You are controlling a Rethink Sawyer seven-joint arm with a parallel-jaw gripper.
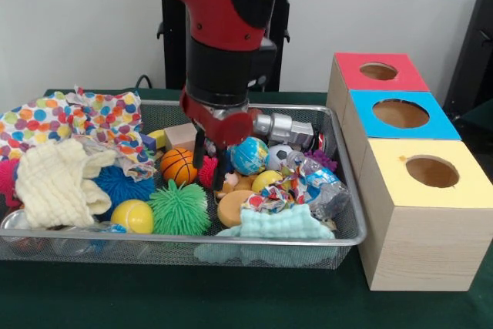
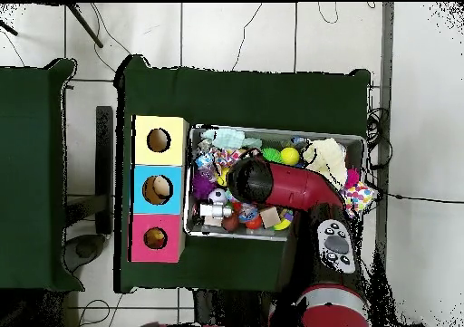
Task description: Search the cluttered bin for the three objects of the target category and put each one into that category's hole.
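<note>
The wire-mesh bin (image 1: 231, 241) is full of clutter; it also shows in the overhead view (image 2: 188, 183). My gripper (image 1: 212, 164) is down inside its middle, open, with a red spiky ball (image 1: 207, 172) showing between the fingers. It stands between an orange basketball (image 1: 178, 166) and a globe ball (image 1: 249, 156). A small orange-brown plush toy (image 1: 229, 182) lies just below the fingertips, partly hidden. No pale yellow plush shows. The red-topped hole (image 1: 378, 71) is the far one in the wooden box; it also shows in the overhead view (image 2: 155, 238). In the overhead view the arm (image 2: 272, 183) hides the gripper.
The blue-topped hole (image 1: 400, 113) and the yellow-topped hole (image 1: 431, 171) sit nearer the camera in the box row. In the bin lie a polka-dot cloth (image 1: 69, 117), a cream cloth (image 1: 58, 182), a mint cloth (image 1: 281, 225), a green spiky ball (image 1: 179, 209) and a yellow ball (image 1: 132, 216).
</note>
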